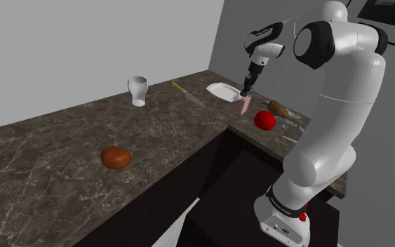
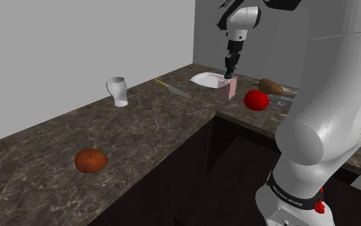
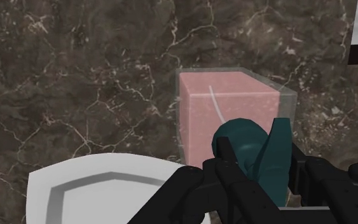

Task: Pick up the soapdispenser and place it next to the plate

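Observation:
The soap dispenser [image 1: 243, 105] has a clear pink block body [image 3: 225, 114] and a teal pump head [image 3: 254, 153]. My black gripper [image 1: 245, 91] comes down from above and is shut on the pump head, its fingers [image 3: 231, 184] clasping it on both sides. The dispenser stands close beside the white plate [image 1: 222, 90], on the side toward the counter's front edge. In the second exterior view the dispenser [image 2: 231, 88] hangs under the gripper [image 2: 228, 74], just right of the plate [image 2: 208, 79]. Whether its base touches the counter I cannot tell. The plate's rim [image 3: 101, 191] lies next to my gripper [image 3: 254, 175].
A red tomato [image 1: 263, 119] and a brown potato [image 1: 279, 109] lie right of the dispenser on the dark marble counter [image 1: 62, 147]. A knife [image 1: 189, 95], a white cup [image 1: 138, 90] and a brown round loaf [image 1: 116, 157] sit further left. The counter edge drops off just in front.

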Tool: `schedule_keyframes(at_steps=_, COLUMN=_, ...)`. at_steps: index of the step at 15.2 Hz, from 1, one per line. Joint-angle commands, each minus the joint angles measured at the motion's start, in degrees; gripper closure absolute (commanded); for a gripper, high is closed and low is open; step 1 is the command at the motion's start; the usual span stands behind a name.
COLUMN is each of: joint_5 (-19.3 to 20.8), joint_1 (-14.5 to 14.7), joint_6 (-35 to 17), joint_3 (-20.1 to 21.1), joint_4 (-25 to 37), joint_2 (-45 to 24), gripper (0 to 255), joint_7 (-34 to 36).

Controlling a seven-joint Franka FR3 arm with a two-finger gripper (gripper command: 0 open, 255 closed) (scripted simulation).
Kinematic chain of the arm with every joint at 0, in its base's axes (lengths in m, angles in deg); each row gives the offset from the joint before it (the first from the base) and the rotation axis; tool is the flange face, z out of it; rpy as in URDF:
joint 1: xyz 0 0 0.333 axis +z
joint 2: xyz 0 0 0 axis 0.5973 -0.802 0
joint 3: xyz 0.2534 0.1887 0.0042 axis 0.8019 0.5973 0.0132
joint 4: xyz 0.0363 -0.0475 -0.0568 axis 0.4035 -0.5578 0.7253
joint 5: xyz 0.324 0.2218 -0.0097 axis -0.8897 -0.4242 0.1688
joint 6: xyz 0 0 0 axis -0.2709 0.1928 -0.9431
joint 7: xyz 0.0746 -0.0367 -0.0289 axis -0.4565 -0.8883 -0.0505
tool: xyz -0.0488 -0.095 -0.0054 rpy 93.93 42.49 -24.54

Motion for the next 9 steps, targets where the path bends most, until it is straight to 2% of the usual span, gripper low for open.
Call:
schedule_keyframes(at_steps=1, joint_5=0.00, joint_1=0.00, joint_6=-0.01, joint_3=0.00, joint_4=0.01, joint_2=0.01, gripper=0, joint_7=0.00)
schedule_keyframes(at_steps=6, joint_5=0.00, joint_1=0.00, joint_6=-0.01, joint_3=0.00, joint_4=0.00, joint_2=0.01, gripper=0, joint_7=0.00)
schedule_keyframes(at_steps=9, joint_5=0.93, joint_1=0.01, joint_6=5.24, joint_3=-0.37, joint_4=3.92, joint_2=1.51, gripper=0, joint_7=0.63)
